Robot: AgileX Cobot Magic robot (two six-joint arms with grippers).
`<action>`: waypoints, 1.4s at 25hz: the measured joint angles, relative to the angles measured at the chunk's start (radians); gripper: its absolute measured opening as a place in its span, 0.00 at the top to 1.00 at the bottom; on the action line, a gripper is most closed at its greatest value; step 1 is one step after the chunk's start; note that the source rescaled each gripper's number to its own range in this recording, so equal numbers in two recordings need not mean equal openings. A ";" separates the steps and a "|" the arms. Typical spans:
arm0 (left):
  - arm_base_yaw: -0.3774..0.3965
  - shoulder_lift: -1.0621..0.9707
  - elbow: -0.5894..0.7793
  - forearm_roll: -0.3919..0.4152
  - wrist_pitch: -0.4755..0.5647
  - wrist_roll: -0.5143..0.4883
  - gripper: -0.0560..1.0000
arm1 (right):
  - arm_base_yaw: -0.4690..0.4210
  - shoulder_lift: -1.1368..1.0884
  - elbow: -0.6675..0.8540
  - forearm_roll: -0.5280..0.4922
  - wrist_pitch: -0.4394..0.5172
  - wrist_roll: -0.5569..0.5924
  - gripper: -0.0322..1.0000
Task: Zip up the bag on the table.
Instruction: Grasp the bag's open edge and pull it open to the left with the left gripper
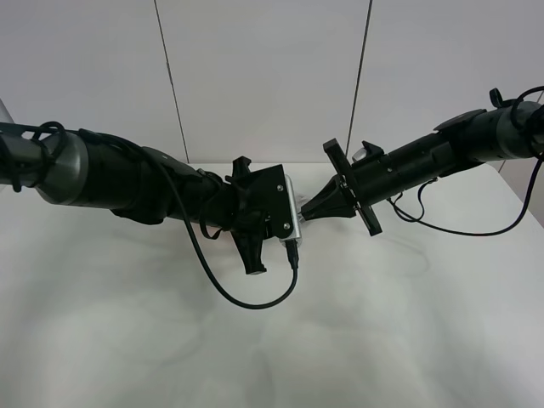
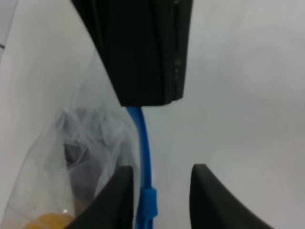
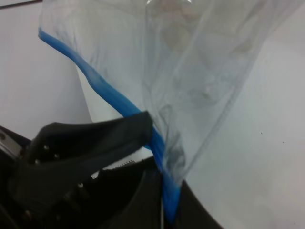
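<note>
The bag (image 2: 71,152) hangs between the two grippers over the middle of the table (image 1: 255,357), towards its back edge. The high view hides the bag almost wholly behind the arms. I cannot tell whether its bottom rests on the tabletop. Through the clear film, orange fruit (image 2: 47,222) shows low in the bag.

On the left, the left gripper (image 2: 159,191) straddles the blue strip (image 2: 144,143). Its jaws stand partly apart: one finger sits just beside the strip and the other is clear of it, so nothing is pinched. A thicker blue piece (image 2: 148,202), probably the slider, lies on the strip right between those fingers.

From there the strip runs straight to the right gripper (image 3: 167,200), whose jaws are pressed together on one end of it, holding the bag's top edge up and fairly taut.

The step in hand looks like the left gripper taking hold, with the right one acting as anchor. Next, the left jaws need to close squarely on the slider or strip. The gripper should then run along the seal with steady pressure while the right grip stays firm. Which stretch of the seal is open cannot be made out, so the direction of travel is unclear. The film is floppy, so slack or a skewed pinch would likely let the strip slip out.
</note>
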 joint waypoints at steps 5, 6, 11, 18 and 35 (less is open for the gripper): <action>0.000 0.000 0.000 0.000 -0.012 0.000 0.66 | 0.000 0.000 0.000 0.000 0.000 0.000 0.97; 0.000 0.000 0.000 -0.004 -0.012 0.000 0.67 | 0.000 0.000 0.000 0.000 0.000 0.000 0.97; 0.000 0.000 0.000 -0.083 -0.012 -0.001 0.90 | 0.000 0.000 0.000 0.000 0.000 0.000 0.97; 0.000 0.000 0.000 -0.124 -0.014 -0.001 0.94 | 0.000 0.000 0.000 0.000 0.000 0.000 0.97; -0.004 0.000 -0.004 -0.124 -0.158 0.182 0.94 | 0.000 0.000 0.000 0.015 -0.012 0.002 0.97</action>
